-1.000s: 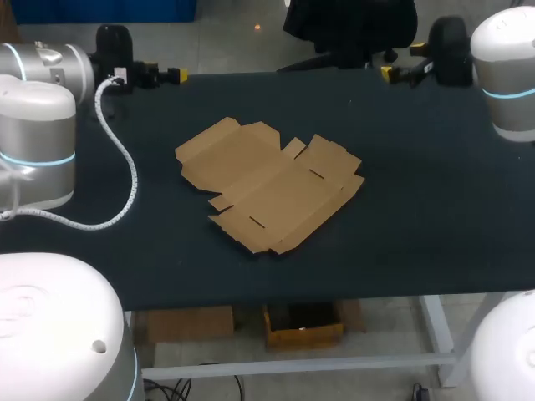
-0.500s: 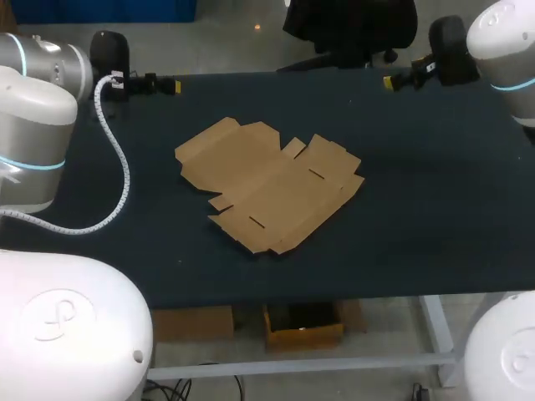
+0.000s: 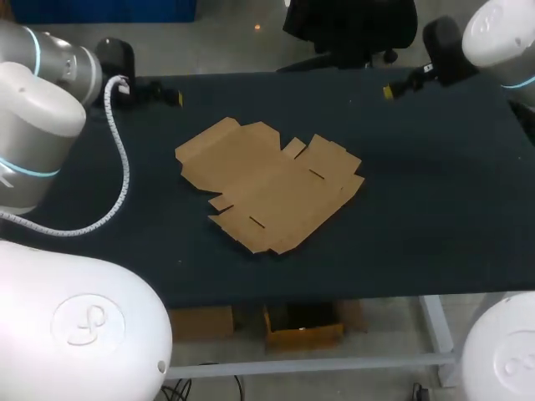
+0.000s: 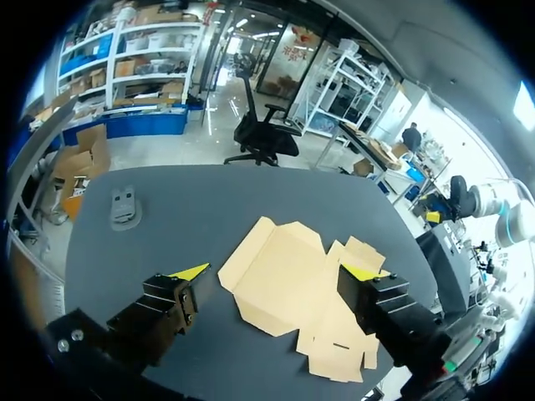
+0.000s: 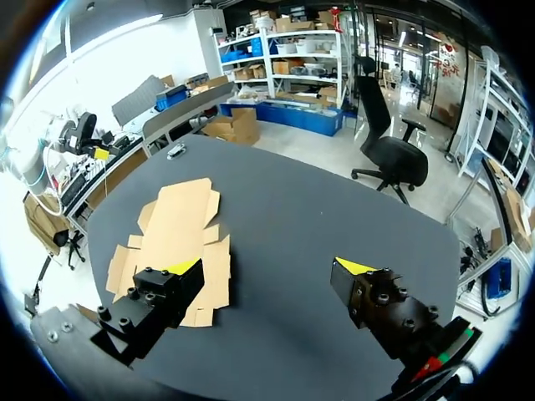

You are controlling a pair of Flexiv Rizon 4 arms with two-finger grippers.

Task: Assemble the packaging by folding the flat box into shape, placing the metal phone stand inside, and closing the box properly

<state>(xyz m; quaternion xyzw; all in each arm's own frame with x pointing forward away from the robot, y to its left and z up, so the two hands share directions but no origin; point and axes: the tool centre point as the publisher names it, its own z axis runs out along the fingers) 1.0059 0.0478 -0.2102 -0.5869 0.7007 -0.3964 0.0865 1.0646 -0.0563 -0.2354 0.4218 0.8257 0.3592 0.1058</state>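
Note:
The flat, unfolded cardboard box (image 3: 269,185) lies in the middle of the dark table. It also shows ahead of my left gripper (image 4: 301,292) and ahead of my right gripper (image 5: 171,242). A small grey metal piece (image 5: 176,151), apparently the phone stand (image 4: 124,206), lies flat near a far corner of the table, apart from the box; the head view does not show it. My left gripper (image 3: 171,95) hovers open over the table's far left edge (image 4: 277,272). My right gripper (image 3: 393,88) hovers open over the far right edge (image 5: 269,267). Neither holds anything.
A white coiled cable (image 3: 121,180) hangs from my left arm over the table's left side. Bare dark tabletop (image 3: 435,209) surrounds the box on every side.
Both arms have swung, and each gripper's tip has sunk a little and moved away from the table's far edge. The box has not moved.

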